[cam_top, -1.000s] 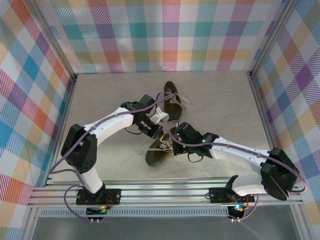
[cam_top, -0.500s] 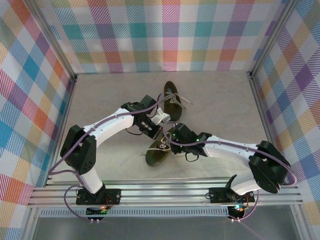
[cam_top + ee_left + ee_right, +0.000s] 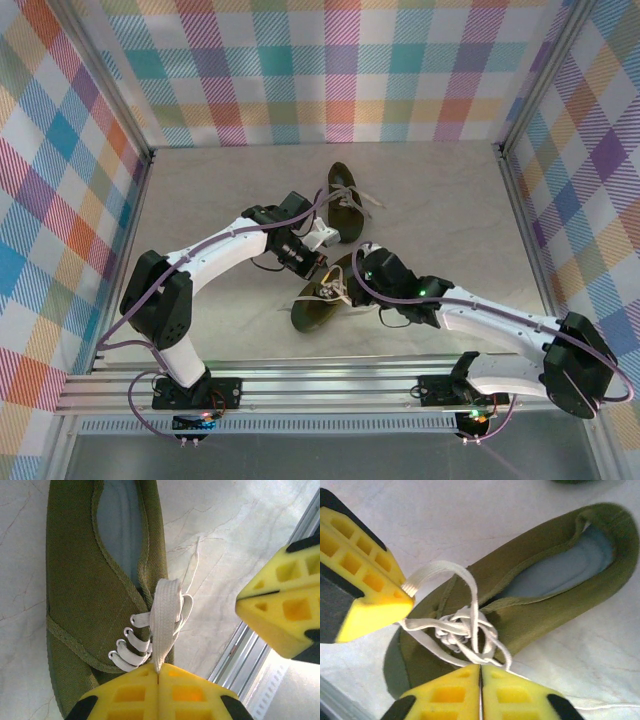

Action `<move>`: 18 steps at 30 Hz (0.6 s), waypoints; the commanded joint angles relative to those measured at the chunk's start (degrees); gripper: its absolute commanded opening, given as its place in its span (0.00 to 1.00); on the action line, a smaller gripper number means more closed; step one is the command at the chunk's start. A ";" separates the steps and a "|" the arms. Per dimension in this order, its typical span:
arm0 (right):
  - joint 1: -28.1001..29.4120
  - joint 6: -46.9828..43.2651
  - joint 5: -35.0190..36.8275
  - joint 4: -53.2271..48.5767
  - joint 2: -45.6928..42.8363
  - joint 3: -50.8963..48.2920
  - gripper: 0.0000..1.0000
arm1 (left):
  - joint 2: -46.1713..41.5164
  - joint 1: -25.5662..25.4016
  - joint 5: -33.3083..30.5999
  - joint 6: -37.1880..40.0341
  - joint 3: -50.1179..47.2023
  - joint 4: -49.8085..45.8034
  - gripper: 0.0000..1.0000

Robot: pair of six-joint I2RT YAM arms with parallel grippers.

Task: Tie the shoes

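Shoe (image 3: 312, 310) lies diagonally, toe near-left, left hand (image 3: 158, 672) pinching its laces (image 3: 465, 627), right hand empty.

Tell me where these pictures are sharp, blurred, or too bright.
Top external view: evenly lit and sharp, soft shadows under the arms on the table. Left wrist view: the shoe weave is crisp, the yellow fingers soft, the lower right corner washed out. Right wrist view: the lace knot slightly soft, a shadow beside the shoe's toe.
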 commanded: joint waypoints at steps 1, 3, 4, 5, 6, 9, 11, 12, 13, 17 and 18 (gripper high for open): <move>0.13 5.44 -3.98 4.37 2.22 -1.17 0.08 | -1.53 -1.08 0.57 0.60 -0.28 -0.98 0.00; 0.03 7.02 -2.98 4.57 3.45 -1.10 0.06 | -1.62 -1.19 0.52 0.69 -0.27 -1.09 0.00; 0.09 7.42 -2.74 4.76 4.02 -0.93 0.06 | -1.66 -1.24 0.48 0.69 -0.22 -1.14 0.00; 0.04 7.64 -3.03 5.21 4.75 -0.78 0.06 | -1.65 -1.28 0.52 0.68 -0.23 -1.14 0.00; 0.04 7.67 -3.50 5.92 5.39 -0.65 0.06 | -1.75 -1.28 0.42 0.69 -0.30 -1.14 0.00; 0.04 8.59 -2.80 6.33 6.83 -0.46 0.06 | -1.86 -1.28 0.15 0.77 -0.30 -1.23 0.00; 0.04 9.21 -1.84 6.03 7.50 -0.35 0.05 | -2.01 -1.30 -0.02 0.86 -0.30 -1.32 0.00; 0.04 9.46 -1.46 5.95 7.83 -0.29 0.06 | -2.09 -1.28 -0.10 0.87 -0.39 -1.32 0.00; 0.04 9.63 -1.05 5.78 8.12 -0.21 0.06 | -2.15 -1.33 -0.20 0.87 -0.46 -1.23 0.00; -0.22 10.47 -0.34 5.79 9.34 -0.25 0.08 | -2.12 -1.32 -0.06 0.95 -0.25 -1.40 0.00; -0.22 10.50 -0.45 6.07 9.74 -0.28 0.08 | -2.12 -1.29 -0.02 0.96 -0.23 -1.40 0.00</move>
